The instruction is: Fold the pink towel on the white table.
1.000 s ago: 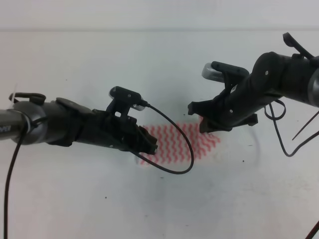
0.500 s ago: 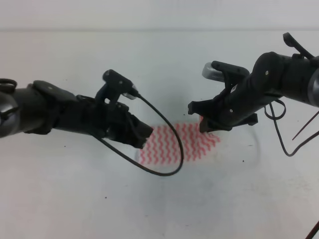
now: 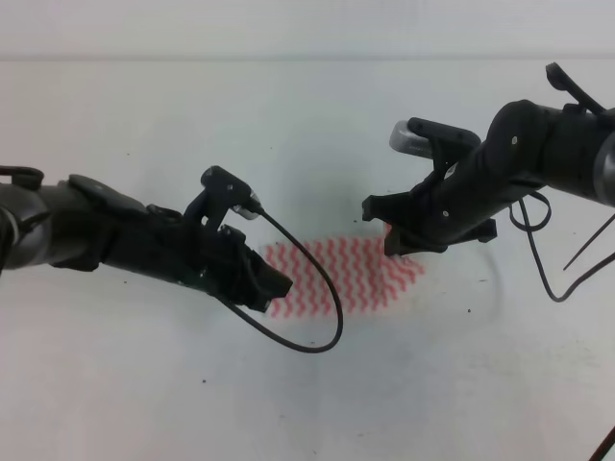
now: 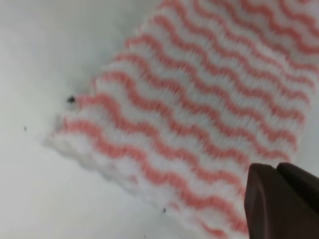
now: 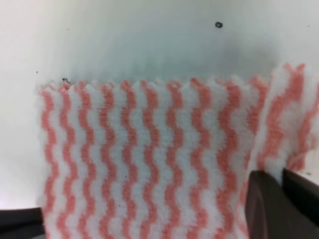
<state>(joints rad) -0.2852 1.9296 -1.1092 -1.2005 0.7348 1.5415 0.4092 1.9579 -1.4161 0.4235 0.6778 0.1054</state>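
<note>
In the exterior high view, the large plain white table (image 3: 288, 125) is seen filling nearly the whole frame, with a few tiny dark specks scattered on it. At the left of the frame the black left arm is stretched towards the centre, and the left gripper (image 3: 274, 286) is placed at the left edge of the thin cloth towel with pink-red and white wavy stripes (image 3: 360, 269); whether its jaws are spread or closed cannot be told, since only a dark fingertip (image 4: 279, 201) is caught in the lower right corner of the left wrist view, over the towel (image 4: 199, 109). A thin black cable (image 3: 322, 279) is looped from the left wrist over the left part of the towel. The towel itself is found lying flat on the table slightly right of the frame's centre, between the two grippers. In the right wrist view the towel (image 5: 144, 159) is shown with its zigzag upper edge laid out across the frame, while its right corner is raised off the table beside a dark fingertip (image 5: 279, 204) in the lower right corner. At the right of the exterior view the right gripper (image 3: 392, 240) is set on the towel's upper right corner; its jaws appear closed on that corner
</note>
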